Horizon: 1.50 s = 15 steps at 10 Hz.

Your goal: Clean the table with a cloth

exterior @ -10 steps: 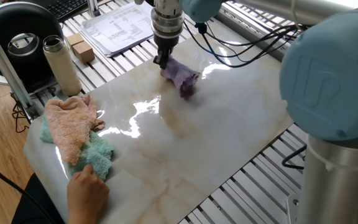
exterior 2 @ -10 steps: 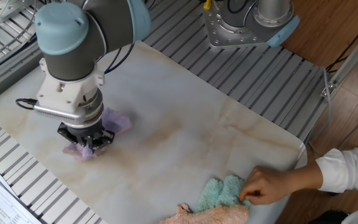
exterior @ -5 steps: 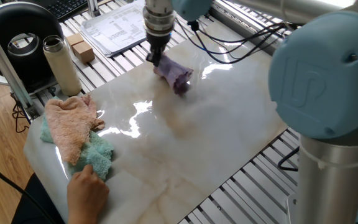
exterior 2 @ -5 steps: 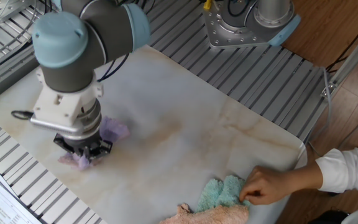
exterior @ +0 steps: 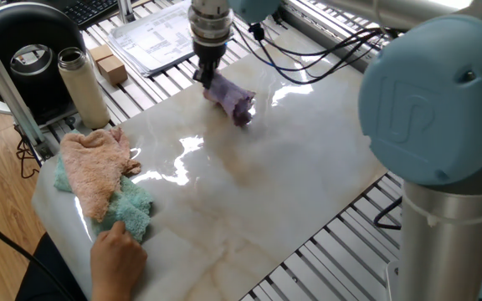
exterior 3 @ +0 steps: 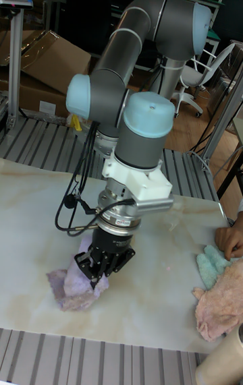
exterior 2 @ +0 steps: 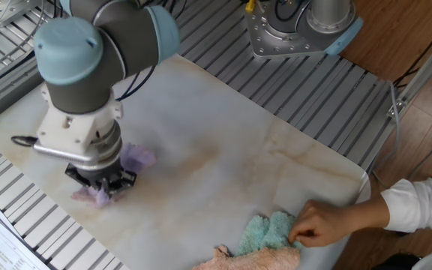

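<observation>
The table (exterior: 308,167) is a glossy cream marble slab with faint tan veins, lying on a ribbed metal frame (exterior 2: 328,97). Three fluffy terry cloths are in sight. The lavender cloth (exterior: 231,98) is crumpled into a soft lump; its near end sits under the gripper (exterior: 203,80), whose jaws are clamped together on it, and the rest trails out to one side of the jaws on the marble. Well apart from the jaws, at the slab's other end, a peach cloth (exterior: 94,163) lies heaped partly over a teal cloth (exterior: 132,209), and one human hand (exterior: 117,251) touches the teal one. Off the slab, beyond the jaws, stand a cream cylindrical flask (exterior: 82,84) and printed sheets (exterior: 153,38); nothing lies on the marble between the jaws and the two other cloths.
</observation>
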{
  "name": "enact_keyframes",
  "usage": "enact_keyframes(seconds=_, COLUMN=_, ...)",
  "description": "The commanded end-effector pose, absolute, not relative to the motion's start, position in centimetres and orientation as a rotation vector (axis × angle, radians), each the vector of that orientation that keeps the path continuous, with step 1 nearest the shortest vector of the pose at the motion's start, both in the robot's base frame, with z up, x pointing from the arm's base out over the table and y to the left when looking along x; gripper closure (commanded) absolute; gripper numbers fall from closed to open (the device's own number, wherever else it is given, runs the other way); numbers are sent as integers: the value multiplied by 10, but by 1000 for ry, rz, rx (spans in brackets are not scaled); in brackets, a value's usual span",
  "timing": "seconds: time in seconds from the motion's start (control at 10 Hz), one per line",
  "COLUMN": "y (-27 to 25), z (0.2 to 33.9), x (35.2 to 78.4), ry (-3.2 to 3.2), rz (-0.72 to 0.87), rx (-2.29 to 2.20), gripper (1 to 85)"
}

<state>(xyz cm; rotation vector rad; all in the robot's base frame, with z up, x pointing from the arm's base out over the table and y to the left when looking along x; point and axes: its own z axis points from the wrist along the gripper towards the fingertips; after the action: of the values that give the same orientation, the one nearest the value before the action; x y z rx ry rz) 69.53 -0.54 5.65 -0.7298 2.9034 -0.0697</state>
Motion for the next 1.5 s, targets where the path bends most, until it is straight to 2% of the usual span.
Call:
enact_keyframes(seconds=0.0, y=-27, z=60, x=670, ry=2890, rz=-35, rx=-744, gripper=847)
enact_keyframes(seconds=0.6, y=-8, z=25, x=726, ry=2841, rz=-78, rx=-725, gripper=847)
enact_keyframes(seconds=1.0, y=1, z=21, x=711, ry=2851, rz=-36, rx=-700, gripper=847)
enact_keyframes(seconds=1.4, y=-23, z=18, x=686, ry=2814, rz=-10, rx=-764, gripper=847)
